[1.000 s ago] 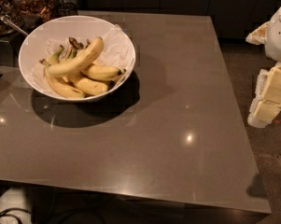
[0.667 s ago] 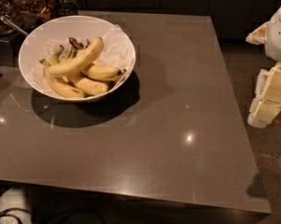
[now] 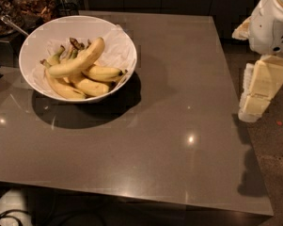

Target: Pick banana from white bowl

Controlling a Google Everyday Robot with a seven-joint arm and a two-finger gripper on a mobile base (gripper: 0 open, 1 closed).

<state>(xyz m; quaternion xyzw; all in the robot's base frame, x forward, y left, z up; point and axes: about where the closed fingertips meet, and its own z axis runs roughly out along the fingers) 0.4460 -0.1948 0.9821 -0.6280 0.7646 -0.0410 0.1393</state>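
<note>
Claw moved slightly: it [image 3: 254, 105] hangs off the desk's [image 3: 178, 126] right edge, grip can't be told.
Banana [image 3: 77, 60], plain yellow, curved, tops the bowl [image 3: 37, 44]; open desk between.

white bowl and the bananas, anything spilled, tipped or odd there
Nothing stands out. The white bowl sits upright on the table, with the banana lying across the other bananas, all inside. The gripper hangs beyond the table's right edge, well away from the bowl.
</note>
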